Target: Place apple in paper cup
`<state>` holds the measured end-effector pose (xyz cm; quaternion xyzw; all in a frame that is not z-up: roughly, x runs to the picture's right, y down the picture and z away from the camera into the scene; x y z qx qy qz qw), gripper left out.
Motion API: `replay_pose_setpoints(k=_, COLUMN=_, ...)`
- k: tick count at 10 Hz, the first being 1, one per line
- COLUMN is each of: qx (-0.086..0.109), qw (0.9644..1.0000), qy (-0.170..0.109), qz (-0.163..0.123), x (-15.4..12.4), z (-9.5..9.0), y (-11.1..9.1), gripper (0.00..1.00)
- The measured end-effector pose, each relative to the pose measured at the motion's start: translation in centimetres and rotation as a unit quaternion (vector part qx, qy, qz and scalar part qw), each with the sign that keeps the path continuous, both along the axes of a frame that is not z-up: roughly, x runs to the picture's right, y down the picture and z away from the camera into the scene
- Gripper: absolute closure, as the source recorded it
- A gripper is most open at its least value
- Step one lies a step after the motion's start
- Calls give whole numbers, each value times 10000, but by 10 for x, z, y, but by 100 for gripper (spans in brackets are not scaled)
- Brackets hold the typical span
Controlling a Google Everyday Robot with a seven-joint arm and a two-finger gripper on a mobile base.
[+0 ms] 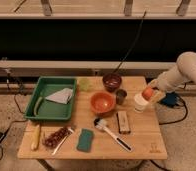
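Observation:
The apple (148,92) is small, round and orange-red, held in my gripper (150,93) at the right side of the wooden table. It hangs just above the rim of the white paper cup (140,103), slightly to the cup's right. The cup stands upright near the table's right edge, beside the small dark metal cup (121,96). My white arm (183,71) reaches in from the right. The gripper is shut on the apple.
An orange bowl (102,102), a dark red bowl (112,81) and a yellow-green cup (83,84) stand mid-table. A green tray (51,98) is at the left. A brush (111,134), block (123,122), green sponge (84,140), banana (35,136) and grapes (56,137) lie in front.

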<state>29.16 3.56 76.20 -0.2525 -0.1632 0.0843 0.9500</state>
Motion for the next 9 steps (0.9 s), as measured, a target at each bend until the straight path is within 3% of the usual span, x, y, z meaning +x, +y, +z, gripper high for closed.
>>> replay_pose_setpoints(k=2, qx=-28, qw=10000, qy=-2, qz=-9, x=-3, z=10, y=3, gripper=100)
replay_pose_setpoints(k=4, qx=-51, qw=10000, qy=11, qz=11, x=-3, z=19, y=6, gripper=91)
replay_pose_setpoints(k=9, qx=-144, qw=9998, qy=8, qz=101, x=-3, z=41, y=11, gripper=39)
